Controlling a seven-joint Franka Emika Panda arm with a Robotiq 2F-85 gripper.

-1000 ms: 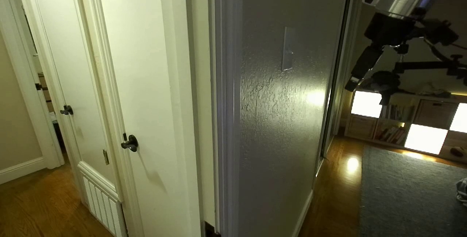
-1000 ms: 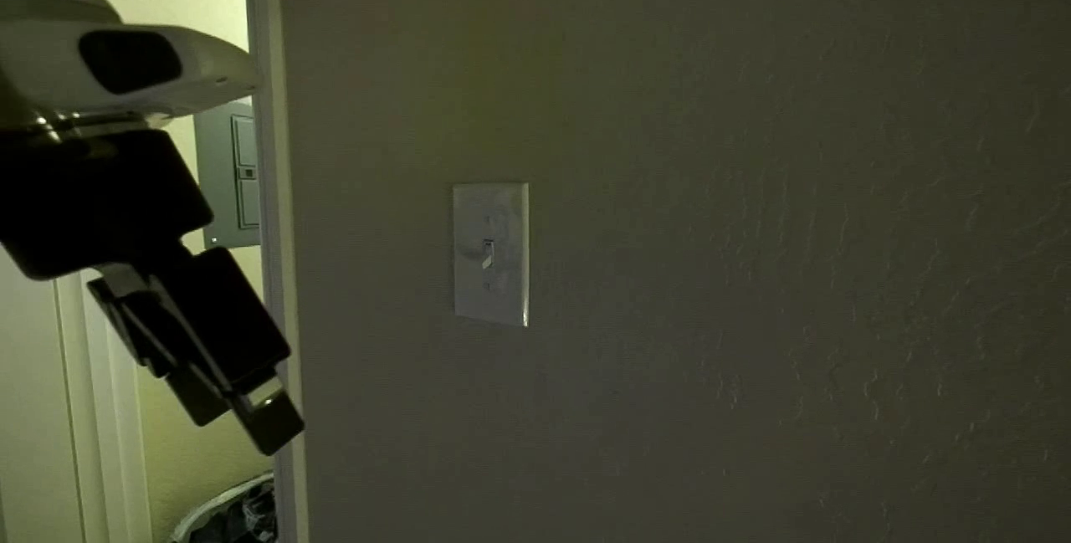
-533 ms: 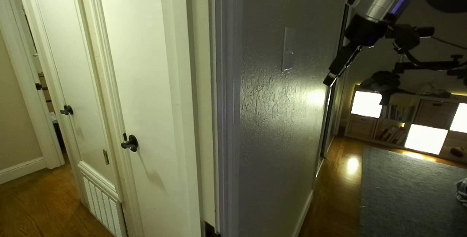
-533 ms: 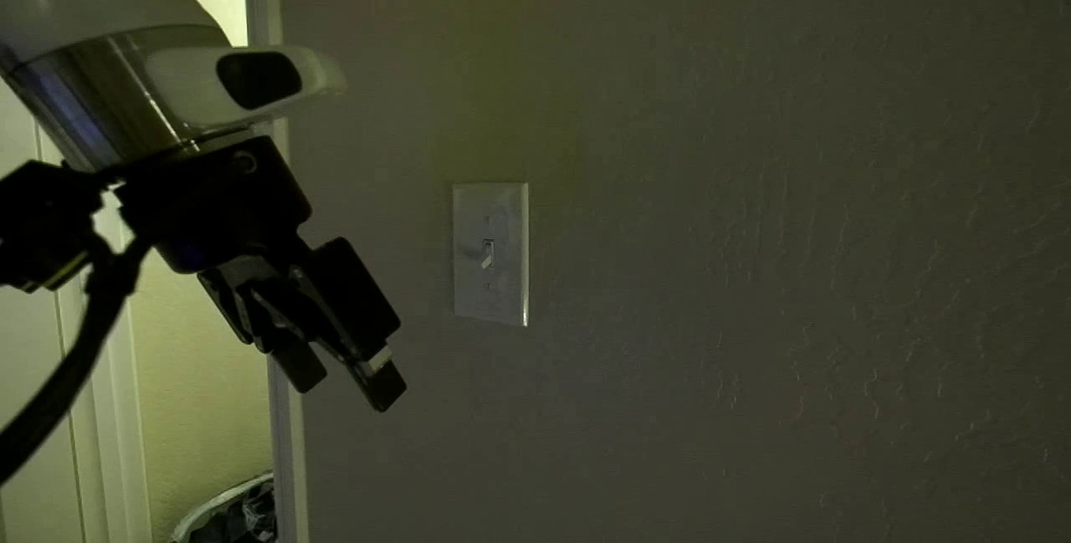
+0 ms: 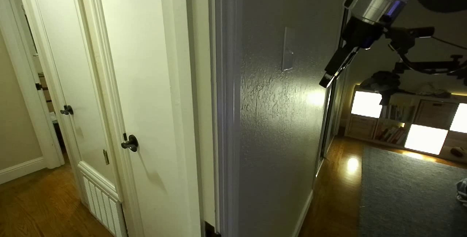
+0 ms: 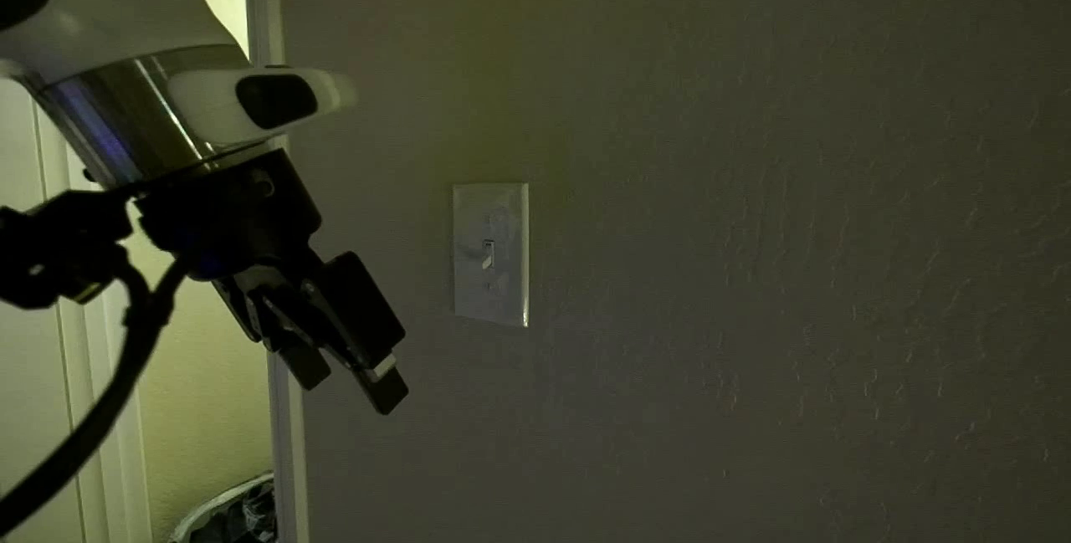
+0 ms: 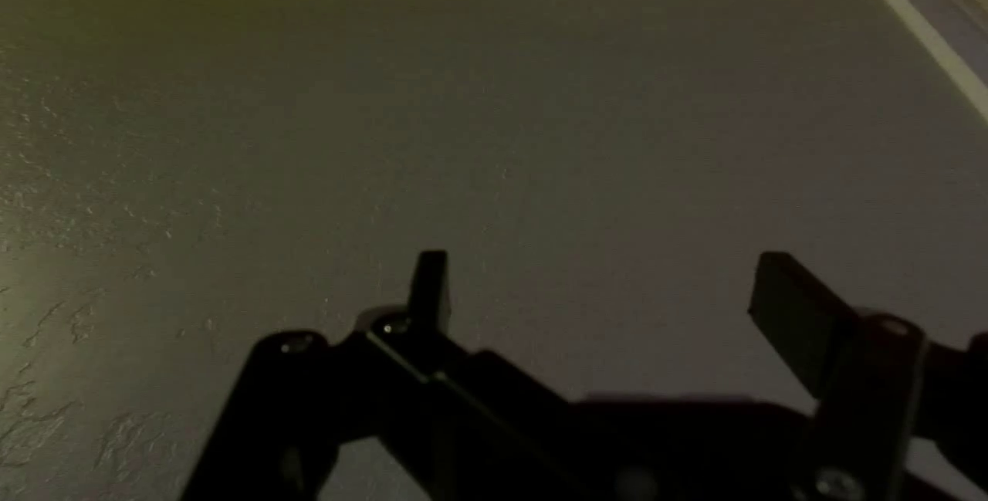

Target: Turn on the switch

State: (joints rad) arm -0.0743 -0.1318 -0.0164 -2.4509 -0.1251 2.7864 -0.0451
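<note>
The switch [image 5: 288, 49] is a pale plate on the textured wall in an exterior view, seen at a steep angle. In an exterior view the switch [image 6: 494, 292] shows nearly face-on, with a small toggle lever that points down. My gripper [image 6: 350, 380] is black and appears to the left of the plate and lower, tilted down, apart from it. In an exterior view the gripper [image 5: 326, 80] appears to the right of the switch and lower. In the wrist view the gripper [image 7: 602, 285] has its fingers wide apart with nothing between them; the switch is out of that view.
The textured wall [image 7: 540, 138] fills most of the wrist view. A door frame edge [image 6: 280, 359] stands behind the arm. A black cable [image 6: 125, 392] hangs from the wrist. A white door with a dark knob [image 5: 130, 143], a shelf [image 5: 396, 120] and a rug [image 5: 412, 189] also show.
Over the last second my gripper has moved closer to the switch plate and the wrist has turned. In the last half second it has shifted only slightly. The switch looks unchanged.
</note>
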